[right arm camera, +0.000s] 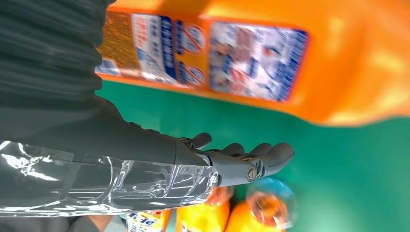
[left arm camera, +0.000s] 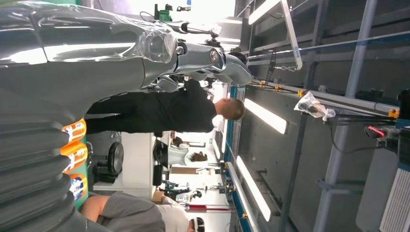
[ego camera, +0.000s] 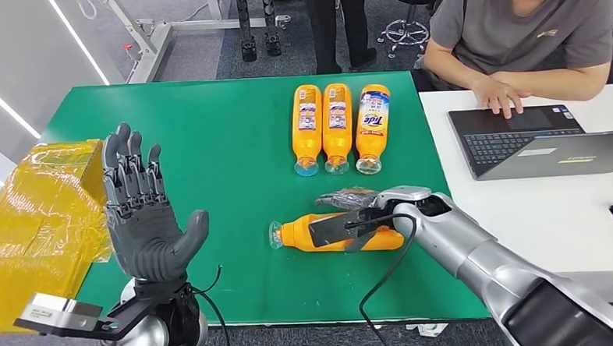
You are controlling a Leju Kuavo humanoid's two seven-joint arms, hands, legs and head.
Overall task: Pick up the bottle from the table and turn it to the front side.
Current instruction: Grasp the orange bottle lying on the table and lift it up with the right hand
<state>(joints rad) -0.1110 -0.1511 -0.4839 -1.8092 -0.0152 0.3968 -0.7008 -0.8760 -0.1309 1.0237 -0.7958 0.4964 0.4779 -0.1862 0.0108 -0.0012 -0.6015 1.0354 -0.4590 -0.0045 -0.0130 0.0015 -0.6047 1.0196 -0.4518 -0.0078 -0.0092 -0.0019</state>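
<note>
Bottle [ego camera: 333, 233]: lying on its side, near centre of the green table [ego camera: 224, 145].
Right hand [ego camera: 352, 218]: fingers open over it.
Left hand [ego camera: 145, 215]: raised, fingers spread wide, holding nothing.

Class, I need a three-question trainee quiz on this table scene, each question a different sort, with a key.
1. True or false: the right hand is at the lying bottle near the table's front edge.
2. How many bottles lie in the row at the far side?
3. The raised left hand is: A) holding a bottle, B) open and holding nothing, C) resting on the laptop.

Key: 1 true; 2 three; 3 B.
</note>
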